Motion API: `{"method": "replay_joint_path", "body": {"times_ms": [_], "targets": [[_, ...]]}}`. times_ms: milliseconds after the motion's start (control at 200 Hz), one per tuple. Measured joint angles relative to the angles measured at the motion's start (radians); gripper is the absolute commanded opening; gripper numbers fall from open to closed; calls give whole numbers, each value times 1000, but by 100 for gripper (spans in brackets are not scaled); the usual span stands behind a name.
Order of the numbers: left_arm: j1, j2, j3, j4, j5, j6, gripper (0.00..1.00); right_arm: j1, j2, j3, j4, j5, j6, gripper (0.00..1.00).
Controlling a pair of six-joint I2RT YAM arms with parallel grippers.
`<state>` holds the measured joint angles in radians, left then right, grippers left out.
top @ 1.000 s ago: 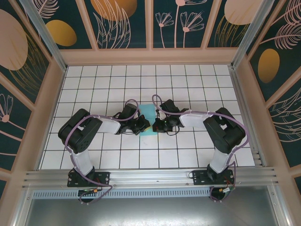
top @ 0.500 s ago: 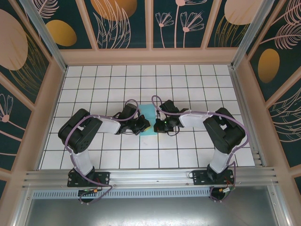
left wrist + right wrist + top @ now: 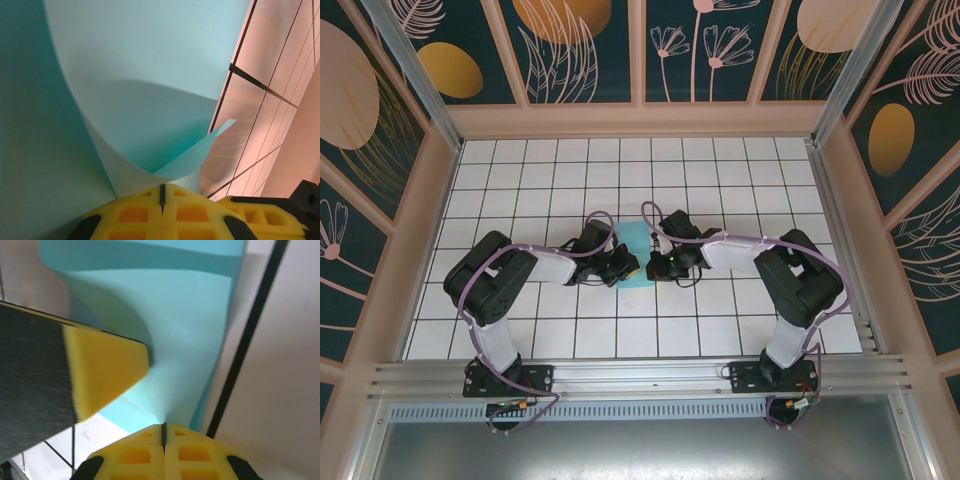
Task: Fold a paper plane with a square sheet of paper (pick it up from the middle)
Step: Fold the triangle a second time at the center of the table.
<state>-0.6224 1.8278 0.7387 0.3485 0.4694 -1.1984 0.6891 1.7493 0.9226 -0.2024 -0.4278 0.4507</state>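
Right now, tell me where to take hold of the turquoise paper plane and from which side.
Pinch the paper plane at a raised side edge, coming in low from the side. It curls up off the table, freeing its edges; the left gripper and right gripper pinch it so.

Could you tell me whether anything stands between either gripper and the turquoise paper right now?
Nothing visible does. The left gripper has its fingers shut on the paper, which curls up from their seam. The right gripper pinches the sheet likewise from the opposite side.
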Motion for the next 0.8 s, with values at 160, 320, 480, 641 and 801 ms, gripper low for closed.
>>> {"method": "replay_joint_path", "body": {"times_ms": [160,320,480,641,801], "targets": [[0,0,0,0,0,0,3,0,5,9,4,-16,1,0],[0,0,-1,1,0,0,3,0,23,6,4,-14,0,0],[-1,-1,-1,3,0,3,7,-1,23,-11,9,-11,-1,0],[-1,-10,0,-2,-5,38,11,-3,23,-16,18,-14,-5,0],[-3,-47,-13,1,-10,59,11,-7,23,-18,19,-16,-5,0]]}}
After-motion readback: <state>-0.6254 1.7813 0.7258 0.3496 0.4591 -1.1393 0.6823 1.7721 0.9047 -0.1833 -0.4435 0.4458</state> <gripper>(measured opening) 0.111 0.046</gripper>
